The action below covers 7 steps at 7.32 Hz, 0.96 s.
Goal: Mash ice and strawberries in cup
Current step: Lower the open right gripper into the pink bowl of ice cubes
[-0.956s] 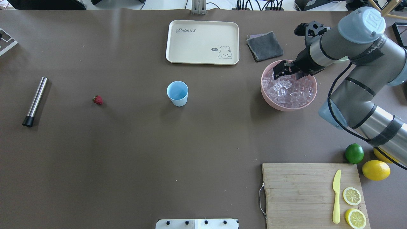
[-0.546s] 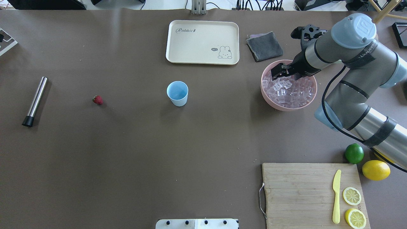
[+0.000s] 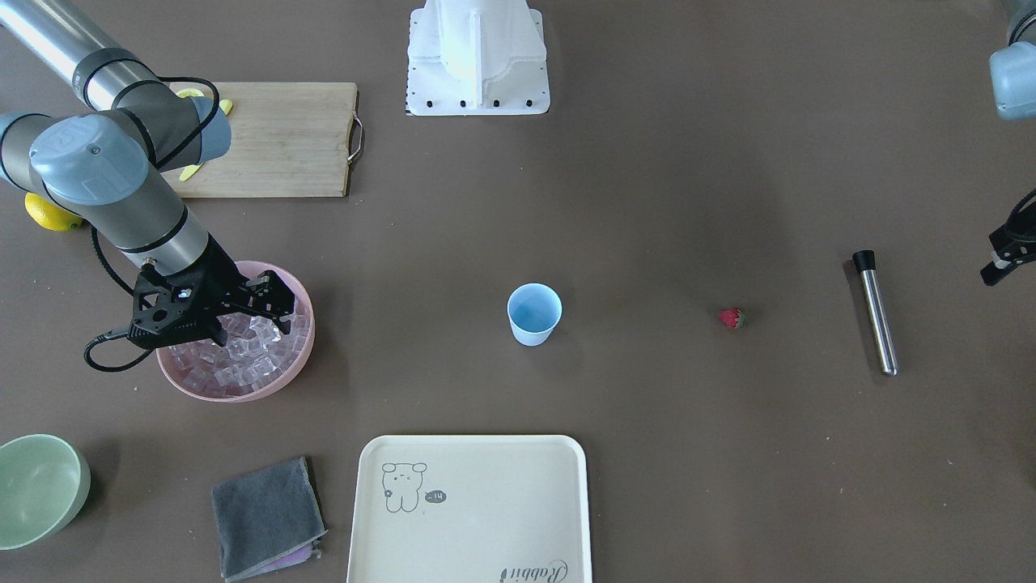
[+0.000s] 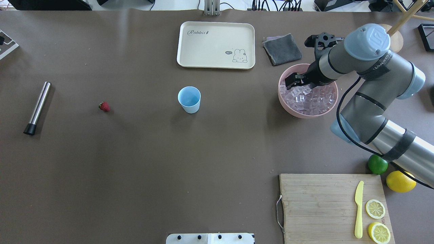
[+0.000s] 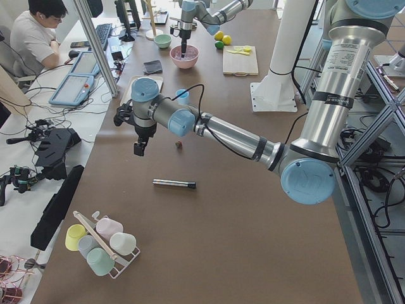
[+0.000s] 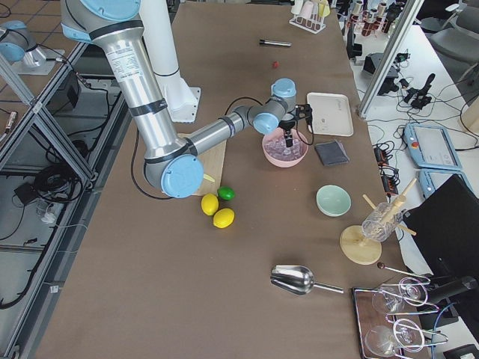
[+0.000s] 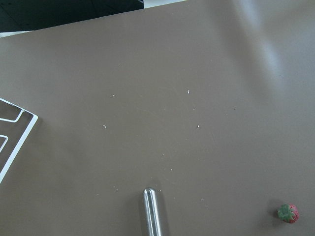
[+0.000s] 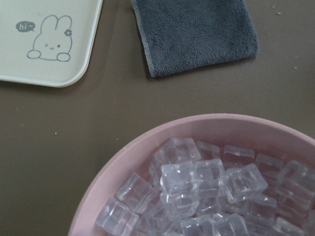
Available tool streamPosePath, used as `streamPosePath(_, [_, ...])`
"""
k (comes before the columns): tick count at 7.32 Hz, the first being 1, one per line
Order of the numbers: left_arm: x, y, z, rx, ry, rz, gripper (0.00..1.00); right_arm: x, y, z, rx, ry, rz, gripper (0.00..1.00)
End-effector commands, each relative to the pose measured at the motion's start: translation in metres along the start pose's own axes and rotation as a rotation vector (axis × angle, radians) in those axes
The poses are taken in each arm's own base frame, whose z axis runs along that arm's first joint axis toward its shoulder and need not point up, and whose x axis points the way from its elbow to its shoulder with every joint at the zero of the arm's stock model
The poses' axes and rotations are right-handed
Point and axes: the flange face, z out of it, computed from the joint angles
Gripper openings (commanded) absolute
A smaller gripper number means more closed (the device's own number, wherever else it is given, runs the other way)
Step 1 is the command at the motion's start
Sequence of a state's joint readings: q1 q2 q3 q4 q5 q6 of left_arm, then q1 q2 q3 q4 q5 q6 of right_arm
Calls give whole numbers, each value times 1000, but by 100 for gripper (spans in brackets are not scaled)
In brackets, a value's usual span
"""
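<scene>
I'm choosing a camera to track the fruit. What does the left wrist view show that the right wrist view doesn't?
Only left wrist: the strawberry and the end of a metal rod. Only right wrist: ice in a pink bowl, a grey cloth, a corner of the tray. Both: bare brown table; neither shows the cup.

Bright, even, sharp views; soft shadows, faint sheen on tabletop (image 4: 135, 169)

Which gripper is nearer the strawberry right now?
Left. The left gripper hangs beyond the steel rod from the strawberry; the right gripper is over the pink bowl, past the cup.
</scene>
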<state>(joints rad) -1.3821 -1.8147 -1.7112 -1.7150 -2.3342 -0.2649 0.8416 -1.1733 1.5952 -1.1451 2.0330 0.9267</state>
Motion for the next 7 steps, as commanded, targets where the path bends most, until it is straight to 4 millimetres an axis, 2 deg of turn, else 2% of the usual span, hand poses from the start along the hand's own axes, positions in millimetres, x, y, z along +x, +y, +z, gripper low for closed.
streamPosePath(1, [0,0,0,0,1,0,98,1,5,8,9,-9,7,91])
streamPosePath(6, [1,0,3,-4,2,3,98,6,14,13,-1,-9,7,79])
streamPosePath(7, [1,0,3,-4,2,3,98,5,15,13,-1,-11,6,73])
